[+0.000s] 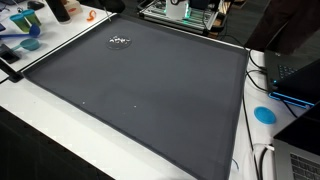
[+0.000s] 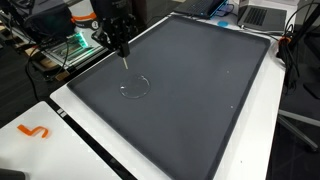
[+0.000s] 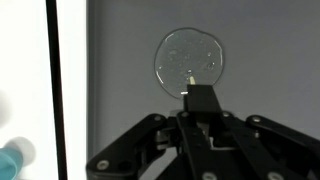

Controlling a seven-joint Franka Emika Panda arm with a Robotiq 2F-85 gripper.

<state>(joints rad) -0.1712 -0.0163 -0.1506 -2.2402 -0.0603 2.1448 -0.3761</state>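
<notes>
Dark grey mat [image 2: 200,90] on a white table, with lab clutter along the edges. Gripper [image 2: 124,57] hangs over the mat's far-left part, fingers closed on a thin pale stick. Clear round disc [image 2: 135,86] lies flat on the mat, just to the near right of the tips. In the wrist view it sits straight ahead of the fingertips, apart from them. Round outline, so no long axis. Only one arm. No legible writing or brand.
</notes>
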